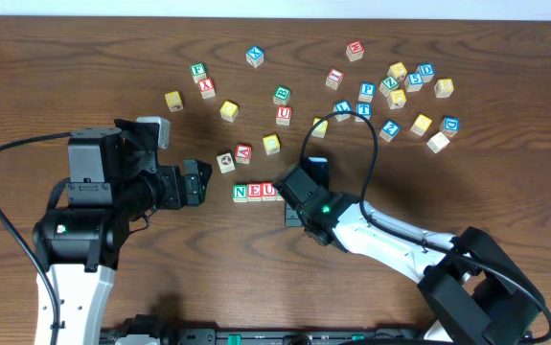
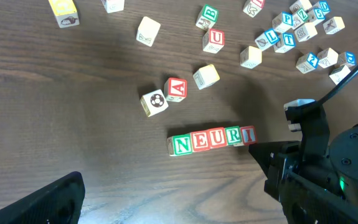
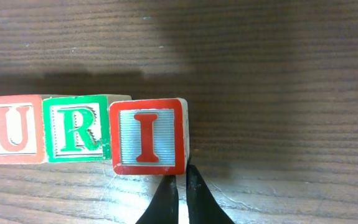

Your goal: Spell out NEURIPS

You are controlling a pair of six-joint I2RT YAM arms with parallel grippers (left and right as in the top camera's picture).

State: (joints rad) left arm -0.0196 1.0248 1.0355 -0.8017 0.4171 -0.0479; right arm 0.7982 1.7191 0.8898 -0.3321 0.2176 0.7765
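Note:
A row of letter blocks reads N, E, U, R, I on the wooden table in the left wrist view, from the N block (image 2: 182,145) to the red I block (image 2: 247,134). In the right wrist view I see the U (image 3: 14,129), the R (image 3: 76,128) and the I block (image 3: 147,137). My right gripper (image 3: 182,183) is slightly open and empty, its tips just under the I block's lower right corner. From overhead, the right gripper (image 1: 287,201) covers the row's right end beside the U (image 1: 268,192). My left gripper (image 1: 196,182) is open and empty, left of the row.
Many loose letter blocks lie at the back right, among them a blue P (image 1: 366,91). An A block (image 1: 243,152), a ball-picture block (image 1: 225,161) and a plain yellow block (image 1: 271,144) lie just behind the row. The right arm's cable (image 1: 371,144) arcs over the table.

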